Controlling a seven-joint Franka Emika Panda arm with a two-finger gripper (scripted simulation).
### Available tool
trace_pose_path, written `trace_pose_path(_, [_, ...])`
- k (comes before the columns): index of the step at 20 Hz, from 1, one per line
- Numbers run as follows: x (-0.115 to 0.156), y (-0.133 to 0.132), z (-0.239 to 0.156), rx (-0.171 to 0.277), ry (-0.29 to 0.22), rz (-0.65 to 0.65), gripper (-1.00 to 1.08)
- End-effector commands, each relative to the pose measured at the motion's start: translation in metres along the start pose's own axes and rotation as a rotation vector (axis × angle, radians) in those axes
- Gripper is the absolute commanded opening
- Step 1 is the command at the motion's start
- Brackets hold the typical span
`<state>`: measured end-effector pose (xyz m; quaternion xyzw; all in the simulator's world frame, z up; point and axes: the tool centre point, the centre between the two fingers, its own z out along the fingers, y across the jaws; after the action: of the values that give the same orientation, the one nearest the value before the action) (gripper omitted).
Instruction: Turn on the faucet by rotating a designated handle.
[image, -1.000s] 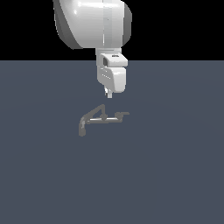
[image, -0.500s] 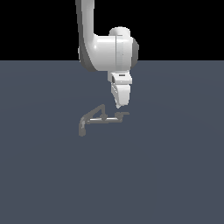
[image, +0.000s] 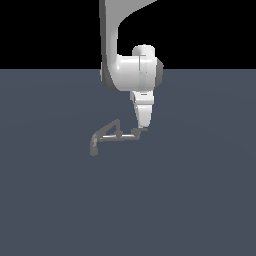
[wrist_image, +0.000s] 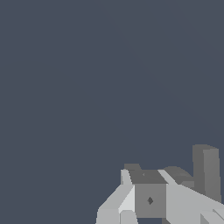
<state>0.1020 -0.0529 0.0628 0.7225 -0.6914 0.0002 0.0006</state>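
Note:
The faucet (image: 112, 134) is a small grey fixture on the dark floor. Its angled spout ends in a downturned nozzle (image: 93, 148) on the exterior view's left. A pale crossbar (image: 117, 138) runs to the right. The handle (image: 134, 133) is a tiny dark stub at the crossbar's right end. My gripper (image: 140, 130) points straight down and its tip touches that stub from the right. The fingertips are apart, with a grey part of the faucet between them. In the wrist view, pale and dark grey blocks (wrist_image: 150, 200) fill one corner at close range, beside an upright grey stub (wrist_image: 205, 173).
The white arm (image: 132, 70) comes down from above, just right of the faucet. A flat dark blue-grey floor (image: 200, 200) lies all around, with nothing else on it.
The arm swung towards the exterior view's right and came down. The gripper tip dropped from above the faucet to the crossbar's right end, which looks to be where it was.

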Motion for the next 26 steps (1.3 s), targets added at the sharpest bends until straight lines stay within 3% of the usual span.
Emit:
trace_pose_path(1, [0.003,-0.002,0.003,0.000,0.000,0.013,-1.00])
trace_pose_path(10, [0.002,-0.002,0.002,0.001,-0.001,0.011,-1.00])
trace_pose_path(19, [0.022,0.023,0.002,0.001,-0.001,0.011,-1.00])
trace_pose_path(26, [0.019,0.034,0.002,0.002,-0.002,0.010,-1.00])
